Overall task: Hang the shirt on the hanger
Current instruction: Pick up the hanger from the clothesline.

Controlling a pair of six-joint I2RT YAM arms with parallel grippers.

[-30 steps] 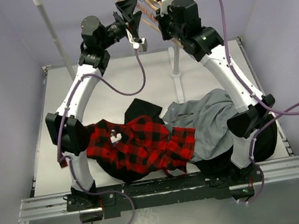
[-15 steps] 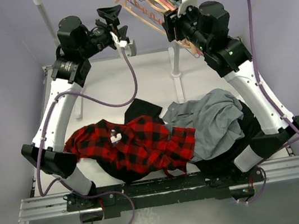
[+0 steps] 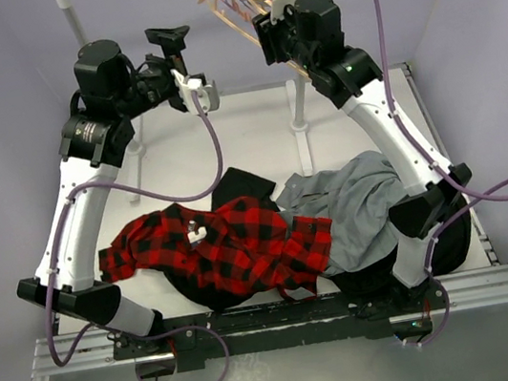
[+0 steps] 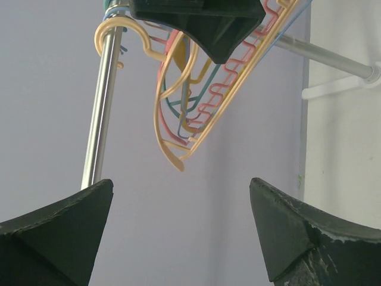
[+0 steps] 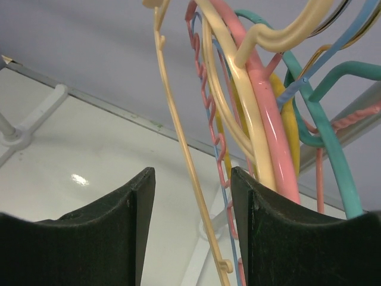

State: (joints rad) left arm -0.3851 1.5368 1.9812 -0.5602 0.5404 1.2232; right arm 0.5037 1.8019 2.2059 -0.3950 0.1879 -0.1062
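While the shirt point(image 3: 234, 247) lies heaped on the table point(image 3: 190, 152), my right gripper point(image 5: 191, 179) is spread astride the hanger point(image 5: 180, 128)'s thin bar; my left gripper point(image 4: 180, 196) gapes wide.

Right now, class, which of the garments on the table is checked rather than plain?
The red-and-black plaid shirt, on the left of the pile. The grey garment beside it and the black garment are single-coloured.
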